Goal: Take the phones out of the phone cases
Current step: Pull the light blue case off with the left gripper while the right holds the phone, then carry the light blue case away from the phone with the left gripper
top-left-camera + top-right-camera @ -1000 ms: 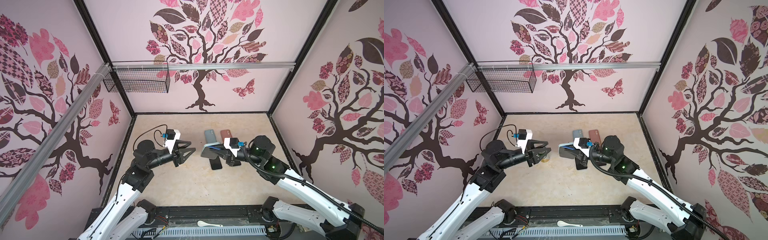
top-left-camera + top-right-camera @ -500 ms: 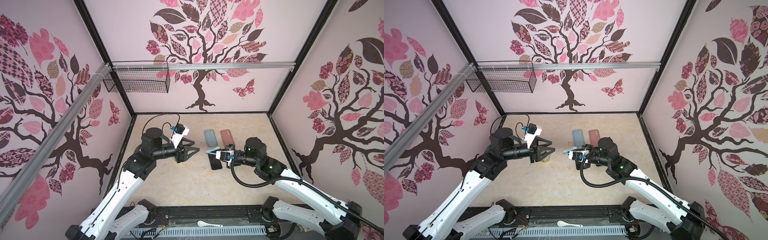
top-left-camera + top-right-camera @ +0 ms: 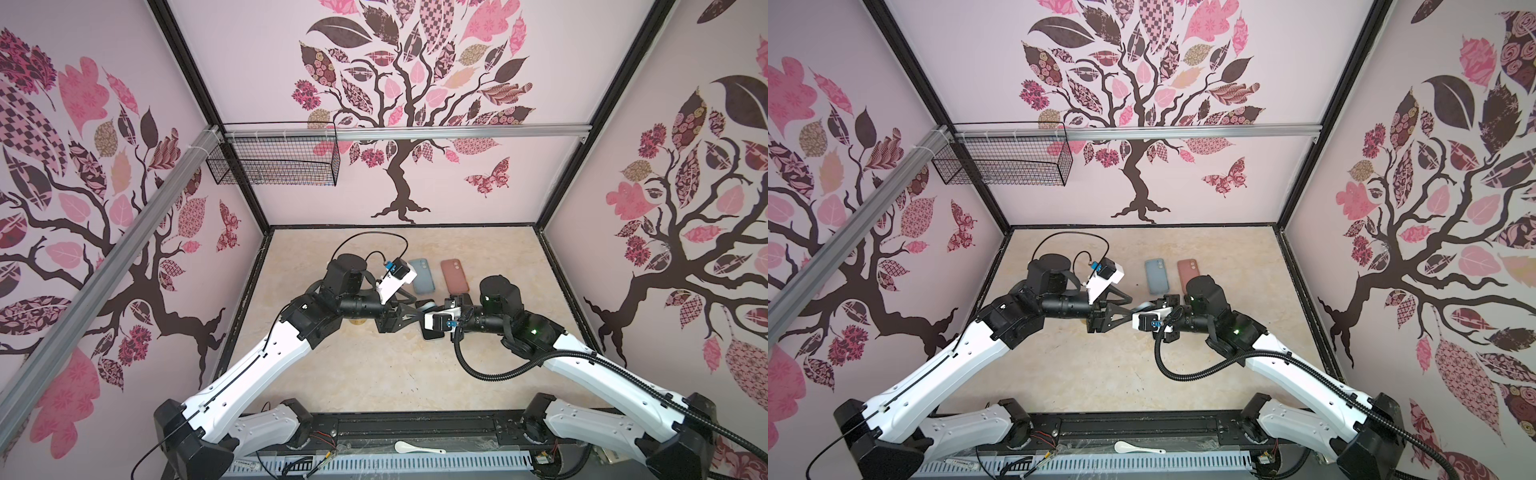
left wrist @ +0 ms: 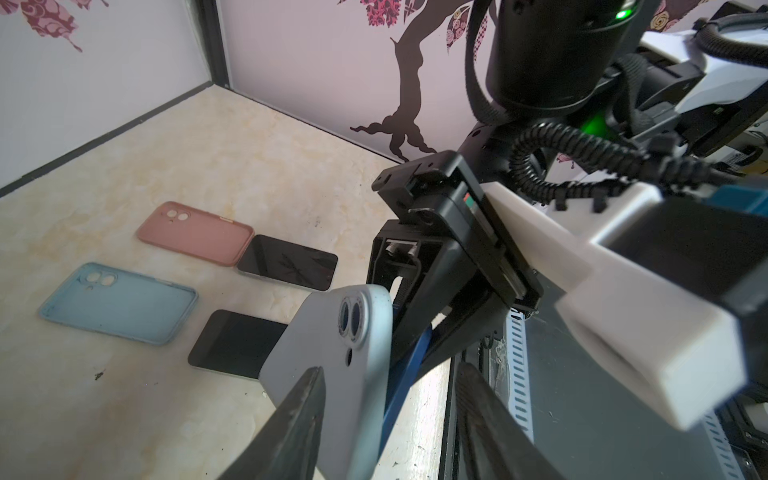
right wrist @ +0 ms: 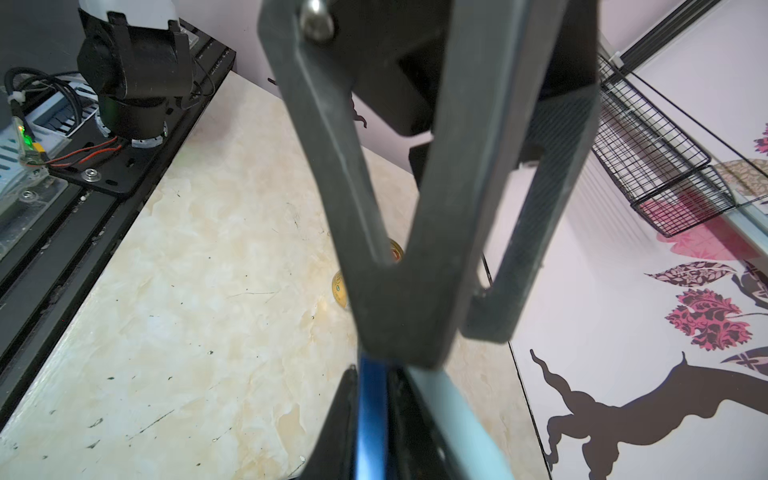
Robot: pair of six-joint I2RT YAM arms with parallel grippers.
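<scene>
Swung left gripper (image 4: 388, 372) in since earlier, fingers half-open astride floppy-looking pale-blue rubbery phone case (image 4: 332, 357); right gripper (image 5: 372, 399) clamped on rigid, probably slick blue-edged phone (image 4: 411, 368), so peel from case corner.

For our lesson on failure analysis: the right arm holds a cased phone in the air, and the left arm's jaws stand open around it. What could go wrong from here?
1. The right gripper holds the phone in the air, above the table where a bare phone lies; a pull could make it slip and fall.
2. The left gripper has its jaws astride phone case and phone together; closing so might clamp both instead of peeling the case.
</scene>
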